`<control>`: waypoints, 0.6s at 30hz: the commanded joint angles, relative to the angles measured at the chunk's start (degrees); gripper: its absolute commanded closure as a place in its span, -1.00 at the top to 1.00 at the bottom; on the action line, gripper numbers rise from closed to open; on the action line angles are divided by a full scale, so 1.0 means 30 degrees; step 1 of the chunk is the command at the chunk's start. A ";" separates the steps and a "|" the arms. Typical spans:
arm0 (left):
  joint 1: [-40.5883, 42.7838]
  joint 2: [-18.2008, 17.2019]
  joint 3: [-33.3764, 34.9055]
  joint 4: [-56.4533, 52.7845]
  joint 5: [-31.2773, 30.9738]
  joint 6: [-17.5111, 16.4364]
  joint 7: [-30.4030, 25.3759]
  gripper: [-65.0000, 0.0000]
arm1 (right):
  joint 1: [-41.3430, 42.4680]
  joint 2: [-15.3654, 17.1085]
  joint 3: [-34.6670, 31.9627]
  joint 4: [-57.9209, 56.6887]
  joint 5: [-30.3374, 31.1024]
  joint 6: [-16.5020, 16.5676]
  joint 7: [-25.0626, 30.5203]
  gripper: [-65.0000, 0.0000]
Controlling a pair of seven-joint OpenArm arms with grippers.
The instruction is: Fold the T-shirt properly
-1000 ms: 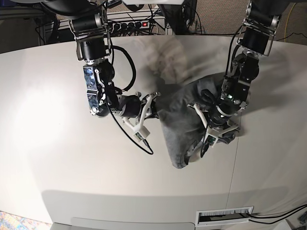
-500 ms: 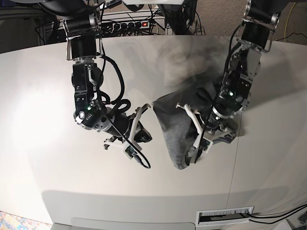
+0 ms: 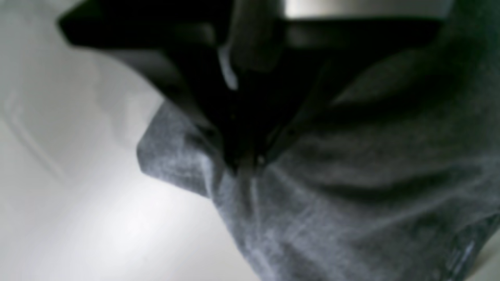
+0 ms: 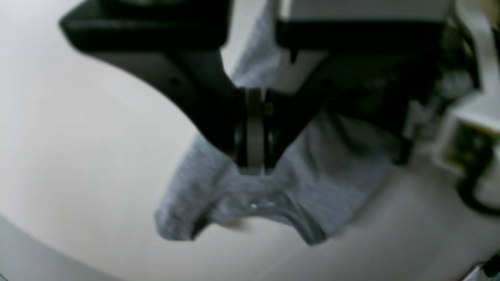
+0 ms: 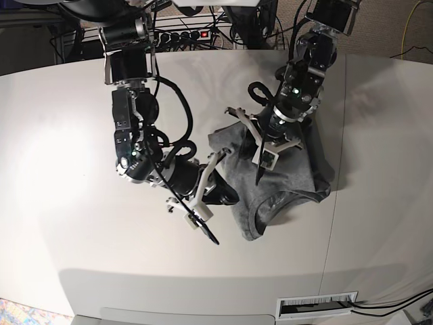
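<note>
The grey T-shirt (image 5: 287,183) lies bunched right of the table's middle, a rounded opening at its front edge. My left gripper (image 5: 238,139) reaches down from the back right and is shut on a fold near the shirt's upper left corner. In the left wrist view, cloth (image 3: 351,203) gathers into its closed tips (image 3: 242,164). My right gripper (image 5: 229,196) comes in from the left. It is shut on nothing above the shirt's left edge, and the right wrist view shows creased cloth (image 4: 332,175) lying beyond its empty tips (image 4: 254,168).
The white table (image 5: 81,203) has a seam (image 5: 335,203) running front to back just right of the shirt. A power strip (image 5: 186,34) and cables lie behind the back edge. A vent slot (image 5: 318,305) sits at the front right.
My left gripper has risen and swung toward the back left, pulling the shirt wider. My right gripper rose and moved sideways and is now above the shirt's left edge.
</note>
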 commanded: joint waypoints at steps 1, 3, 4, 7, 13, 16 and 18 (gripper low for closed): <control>-0.0131 0.0029 -0.0058 0.0219 0.0495 -0.0080 0.0175 -1.00 | 0.0488 -0.0168 0.0036 0.0335 0.0393 0.0019 0.0590 -1.00; -0.0189 -0.0044 -0.0058 0.0459 0.1239 -0.0073 0.0561 -1.00 | 0.0481 -0.0321 0.0036 0.0335 0.0386 0.0019 0.0590 -1.00; -0.0182 -0.0109 -0.0058 0.0867 0.1362 -0.0073 0.1035 -1.00 | 0.0481 -0.0313 0.0036 0.0335 0.0379 0.0019 0.0641 -1.00; -0.0117 -0.0401 -0.0058 0.2987 0.1209 -0.0066 0.2929 -1.00 | 0.0488 -0.0299 0.0044 0.0335 -0.0809 0.0019 0.1056 -1.00; 0.0889 -0.0525 -0.0051 0.7599 -0.1151 -0.0007 0.3614 -1.00 | 0.0765 -0.0299 0.1574 0.0335 -0.2113 0.0019 0.1399 -1.00; 0.1384 -0.0284 -0.0051 0.8000 -0.1311 -0.0015 0.3439 -1.00 | 0.1188 -0.0291 0.3628 0.0335 -0.1989 0.0019 0.1158 -1.00; 0.1457 -0.0211 -0.0051 0.7825 -0.1188 -0.0007 0.3111 -1.00 | 0.1392 -0.0291 0.5100 0.0335 -0.1887 0.0019 0.0576 -1.00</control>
